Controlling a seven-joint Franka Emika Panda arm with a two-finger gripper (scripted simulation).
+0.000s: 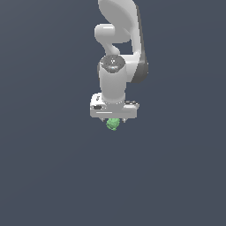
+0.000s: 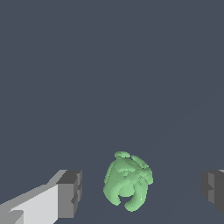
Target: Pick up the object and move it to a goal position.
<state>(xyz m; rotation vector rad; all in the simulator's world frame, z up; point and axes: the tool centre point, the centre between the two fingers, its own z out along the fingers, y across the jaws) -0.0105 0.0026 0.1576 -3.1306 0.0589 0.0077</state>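
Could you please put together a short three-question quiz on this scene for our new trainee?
1. True or false: the claw has already shut on the green blob.
2. In the wrist view, where does the blob lie relative to the claw's fingers?
A. outside both
B. between them, with a gap on each side
C. pressed against one
3. Fill in: in the exterior view, the blob shows just below the white ____.

Key
1. False: the fingers stand wide apart, clear of the blob.
2. B
3. claw
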